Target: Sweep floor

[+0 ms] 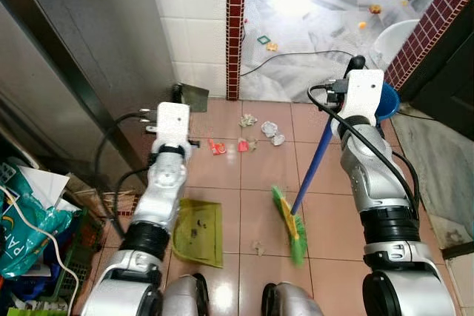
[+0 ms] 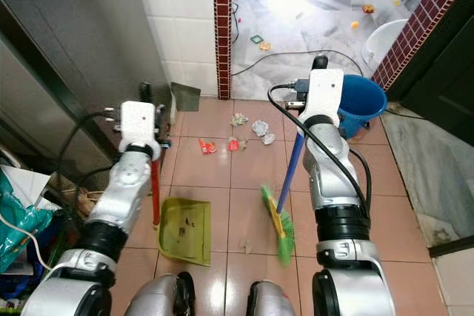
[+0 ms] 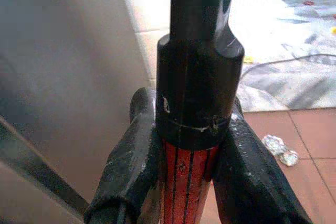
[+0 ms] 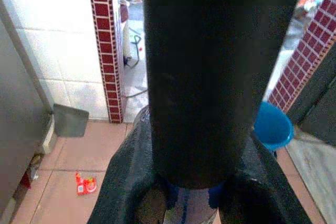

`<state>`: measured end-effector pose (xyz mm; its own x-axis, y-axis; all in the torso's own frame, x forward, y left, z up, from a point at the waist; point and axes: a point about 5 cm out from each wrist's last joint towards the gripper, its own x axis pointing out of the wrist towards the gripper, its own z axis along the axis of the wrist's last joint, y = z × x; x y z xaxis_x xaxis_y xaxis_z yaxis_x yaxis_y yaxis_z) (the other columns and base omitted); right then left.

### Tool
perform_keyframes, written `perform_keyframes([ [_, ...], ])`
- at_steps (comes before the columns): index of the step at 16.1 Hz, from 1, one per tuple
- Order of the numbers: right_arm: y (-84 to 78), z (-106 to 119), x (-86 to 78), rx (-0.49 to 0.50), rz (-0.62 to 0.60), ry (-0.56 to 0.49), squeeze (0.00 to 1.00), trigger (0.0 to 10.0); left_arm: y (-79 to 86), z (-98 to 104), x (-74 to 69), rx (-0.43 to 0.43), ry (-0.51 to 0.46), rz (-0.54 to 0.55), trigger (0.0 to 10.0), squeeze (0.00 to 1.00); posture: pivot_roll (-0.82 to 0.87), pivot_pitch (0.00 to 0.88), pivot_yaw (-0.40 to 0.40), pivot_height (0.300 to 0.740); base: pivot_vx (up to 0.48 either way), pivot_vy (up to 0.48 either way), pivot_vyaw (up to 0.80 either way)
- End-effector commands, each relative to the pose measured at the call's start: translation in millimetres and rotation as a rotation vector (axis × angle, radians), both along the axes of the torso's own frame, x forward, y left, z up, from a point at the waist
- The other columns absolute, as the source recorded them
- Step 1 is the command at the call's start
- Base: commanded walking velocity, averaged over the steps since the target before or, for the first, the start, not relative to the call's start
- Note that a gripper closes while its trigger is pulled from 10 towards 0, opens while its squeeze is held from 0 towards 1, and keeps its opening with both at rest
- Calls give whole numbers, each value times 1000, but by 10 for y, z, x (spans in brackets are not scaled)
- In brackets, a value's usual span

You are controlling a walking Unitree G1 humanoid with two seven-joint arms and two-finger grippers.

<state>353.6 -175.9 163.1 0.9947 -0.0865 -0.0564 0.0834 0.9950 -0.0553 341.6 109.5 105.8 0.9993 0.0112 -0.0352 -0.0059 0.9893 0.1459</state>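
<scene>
Blue shaft and green bristles mark the broom (image 1: pixel 300 205), which in the left eye view slants down from the right gripper (image 1: pixel 354 72) to the terracotta tile floor (image 1: pixel 237 183), its head resting just in front of the robot's feet; the yellow-green dustpan (image 1: pixel 198 232) lies flat on the tiles beside it, on the robot's left, under the left gripper (image 1: pixel 175 120), and the litter to be swept, crumpled foil bits (image 1: pixel 271 131) and red wrappers (image 1: pixel 217 146), sits further ahead near the maroon tile strip (image 1: pixel 235 27). From the right eye view the dustpan's red handle (image 2: pixel 155 190) rises upright to the left arm, and a blue bucket (image 2: pixel 363 101) stands just beside the right arm. Seen from the left wrist, both fingers (image 3: pixel 131 161) clamp around the red handle just under its black end cap (image 3: pixel 197 93), a firm hold. Looking along the right wrist, the fingers (image 4: pixel 128 182) close on the blue shaft just below the broom's black top cap (image 4: pixel 210 77). Both tools look light and rigid, plastic or thin tube, so weight is little concern; the smooth round shafts could twist in the grip, and holding so near the top gives reach but weak leverage over the springy bristles, so strokes should probably be gentle, since the foil and wrappers are light and may skitter away
</scene>
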Motion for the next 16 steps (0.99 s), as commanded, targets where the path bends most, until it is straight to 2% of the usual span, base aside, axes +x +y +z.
perform_keyframes([
  [1,12,-58,8,41,-6,63,0,10000,-122,-224,-54,-39,140,-29,10000,0,-90,138,9,740,0,0,0],
  [2,41,-91,4,86,1,101,0,10000,-221,-262,-65,-42,188,-70,10000,0,-90,138,9,740,0,0,0],
  [6,87,-102,12,151,12,137,0,10000,-339,-308,-98,-27,241,-131,10000,0,-97,137,13,740,0,0,0],
  [7,99,-84,20,215,1,123,0,10000,-334,-324,-101,-45,252,-122,10000,0,-95,137,13,740,0,0,0],
  [8,124,-35,34,349,-32,82,0,10000,-318,-366,-114,-93,284,-101,10000,0,-93,138,11,740,0,0,0],
  [10,136,20,49,444,-64,44,0,10000,-313,-390,-121,-131,305,-89,10000,0,-93,138,11,740,0,0,0],
  [11,160,114,82,470,-70,-2,0,10000,-312,-412,-130,-156,324,-79,10000,0,-93,138,11,740,0,0,0],
  [12,167,140,91,474,-70,-12,0,10000,-313,-416,-132,-161,327,-78,10000,0,-93,138,11,740,0,0,0],
  [14,193,262,139,543,-64,-57,0,10000,-322,-433,-139,-178,340,-73,10000,0,-94,135,13,740,0,0,0],
  [16,198,349,159,547,-43,-84,0,10000,-323,-437,-140,-184,344,-72,10000,0,-93,135,12,740,0,0,0],
])
